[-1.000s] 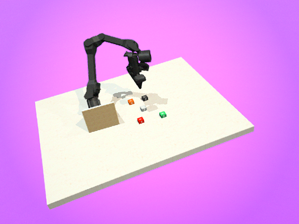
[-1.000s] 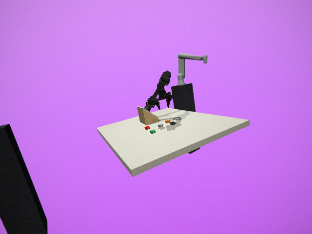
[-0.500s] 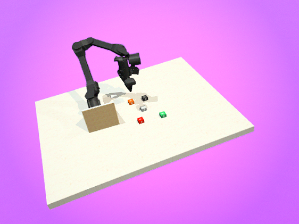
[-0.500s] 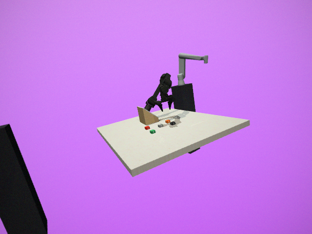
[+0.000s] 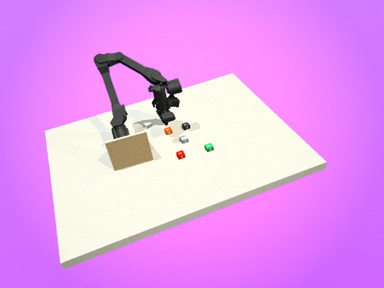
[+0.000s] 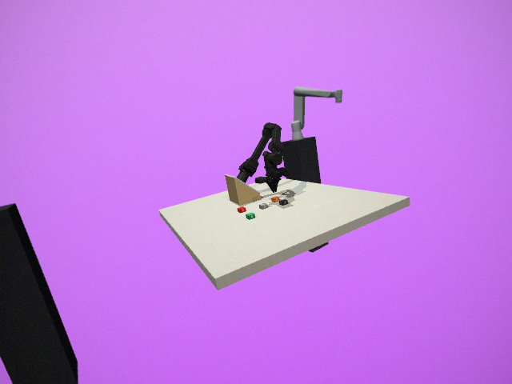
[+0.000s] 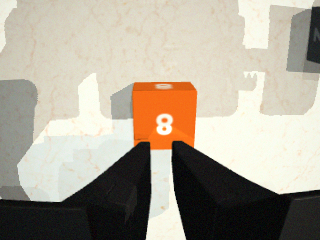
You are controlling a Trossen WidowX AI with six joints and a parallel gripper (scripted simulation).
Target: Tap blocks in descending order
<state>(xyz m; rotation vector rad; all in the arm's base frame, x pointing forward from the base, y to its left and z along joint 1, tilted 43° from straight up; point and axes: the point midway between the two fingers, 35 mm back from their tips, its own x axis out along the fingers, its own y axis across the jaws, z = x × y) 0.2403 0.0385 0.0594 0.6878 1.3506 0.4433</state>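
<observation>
From the top view we look down at a slant on the whole table [image 5: 85,210], from well back and high, facing the arm's base beyond the brown board [image 5: 129,150]. Our exterior view stands low and far off to one side, nearly level with the table [image 6: 231,248] edge, so the board [image 6: 239,192] appears edge-on as a wedge. The wrist view sits closest, looking down past the gripper [image 7: 160,150] at the orange block [image 7: 163,115]. All three views share that orange block [image 5: 168,131] [image 6: 275,199] and the surface around it.
</observation>
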